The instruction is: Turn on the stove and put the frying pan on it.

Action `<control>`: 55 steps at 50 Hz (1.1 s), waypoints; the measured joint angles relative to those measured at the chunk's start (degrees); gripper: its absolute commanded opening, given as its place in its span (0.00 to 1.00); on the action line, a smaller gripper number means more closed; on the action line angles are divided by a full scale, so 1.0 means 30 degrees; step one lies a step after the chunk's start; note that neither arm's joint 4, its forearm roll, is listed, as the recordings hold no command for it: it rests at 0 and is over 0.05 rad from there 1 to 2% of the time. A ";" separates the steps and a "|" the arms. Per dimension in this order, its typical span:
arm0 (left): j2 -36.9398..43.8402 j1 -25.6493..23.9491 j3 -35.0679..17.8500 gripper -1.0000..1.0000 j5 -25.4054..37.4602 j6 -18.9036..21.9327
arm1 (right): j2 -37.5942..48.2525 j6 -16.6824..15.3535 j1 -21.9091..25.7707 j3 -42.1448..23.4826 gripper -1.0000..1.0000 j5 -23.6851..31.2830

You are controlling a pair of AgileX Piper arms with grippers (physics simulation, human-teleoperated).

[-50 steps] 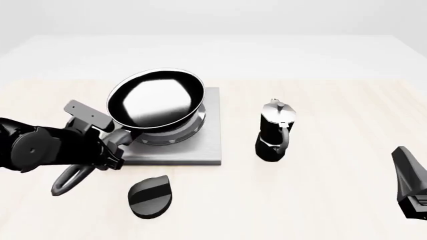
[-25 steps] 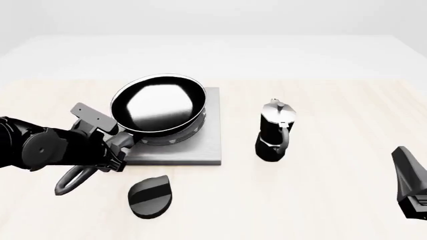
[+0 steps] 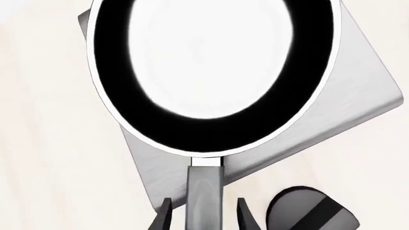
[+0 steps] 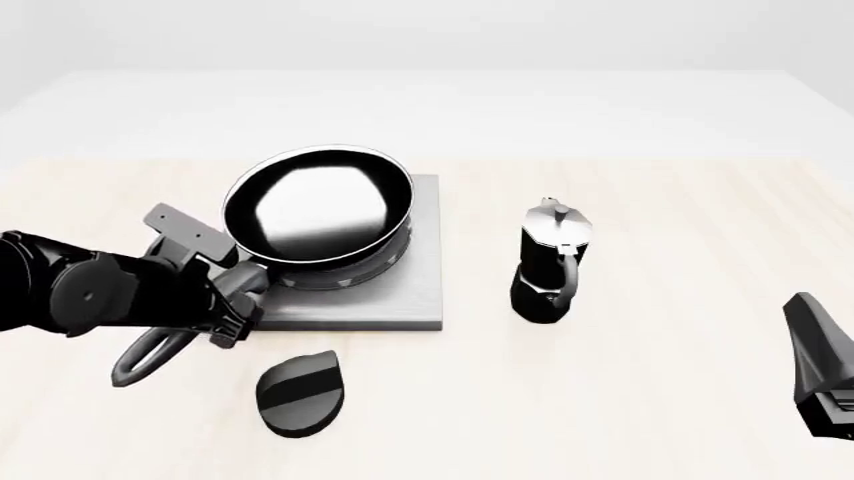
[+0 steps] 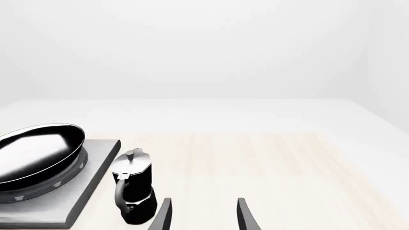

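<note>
One frying pan (image 4: 318, 208), one stove (image 4: 400, 290), one knob (image 4: 302, 393), one moka pot (image 4: 549, 262), two pincers: left (image 4: 238, 305), right (image 5: 200, 215).

The pan (image 4: 318, 212) covers the burner's rings on the stove (image 4: 387, 300) in the front view. Its far rim is cut off in the left wrist view, as is the knob (image 3: 311, 211). The right claw (image 4: 825, 372) runs off the front view's edge, a fingertip seen there.
</note>
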 measured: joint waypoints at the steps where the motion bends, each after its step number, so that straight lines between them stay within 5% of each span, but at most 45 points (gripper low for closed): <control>1: -0.0002 0.0003 -0.0003 1.00 0.0006 0.0016 | 0.0000 0.0000 0.0000 0.0000 1.00 0.0000; 38: -0.2388 0.0174 0.0114 1.00 0.0967 0.0402 | 0.0002 0.0001 0.0001 0.0000 1.00 -0.0001; 55: -0.5556 0.1053 -0.0011 1.00 0.1689 0.0824 | -0.0001 0.0001 0.0001 0.0000 1.00 0.0001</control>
